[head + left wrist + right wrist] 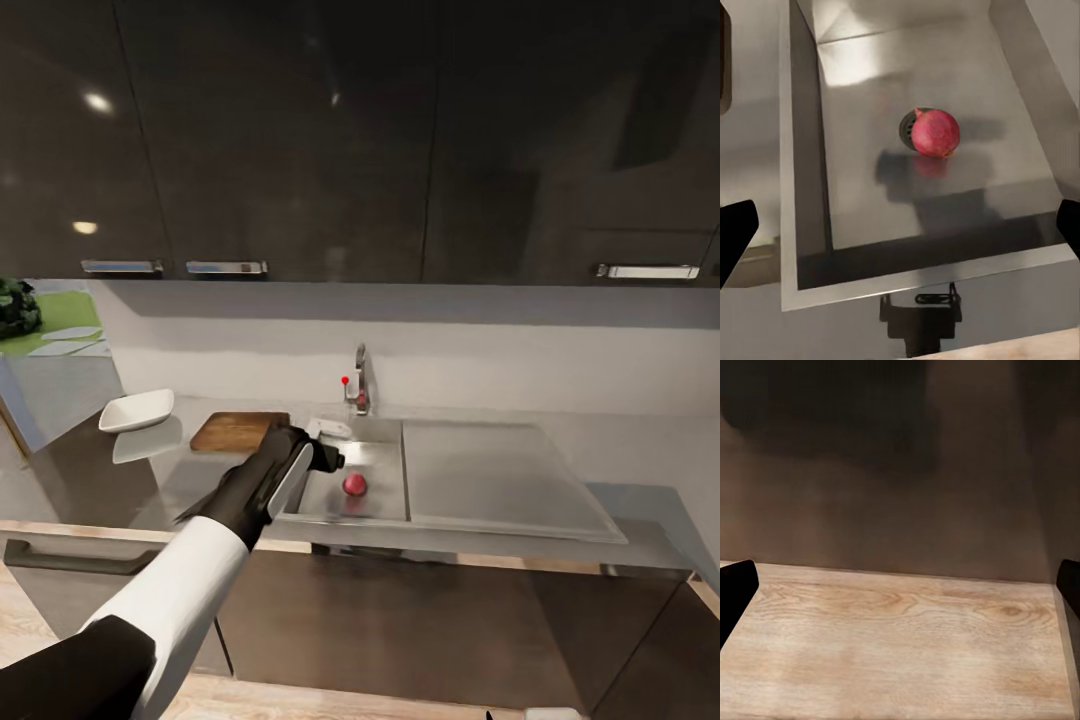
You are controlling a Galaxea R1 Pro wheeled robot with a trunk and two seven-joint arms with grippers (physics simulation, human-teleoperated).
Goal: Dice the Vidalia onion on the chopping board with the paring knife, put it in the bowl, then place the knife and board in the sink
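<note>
**Left arm lines up on the onion in the sink**

The left gripper [322, 452] hangs over the near-left part of the sink [385, 432], its fingers [736, 229] spread wide at either edge of the left wrist view with nothing between them. The Vidalia onion [354, 486], reddish here, sits on the basin floor touching the round drain [907, 127], at about 4 o'clock from the claw in the head view. So the first step is in hand: fetching the onion. The next move, by my reckoning, calls for a drop into the basin until the open fingers straddle the onion, then a close. Round and loose, it may roll.

The chopping board [238, 431] waits at 9 o'clock from the basin, the white bowl [136, 410] beyond it. The right gripper [900, 585], fingers apart, faces a wooden floor [900, 645] and dark cabinet front [900, 472].
</note>
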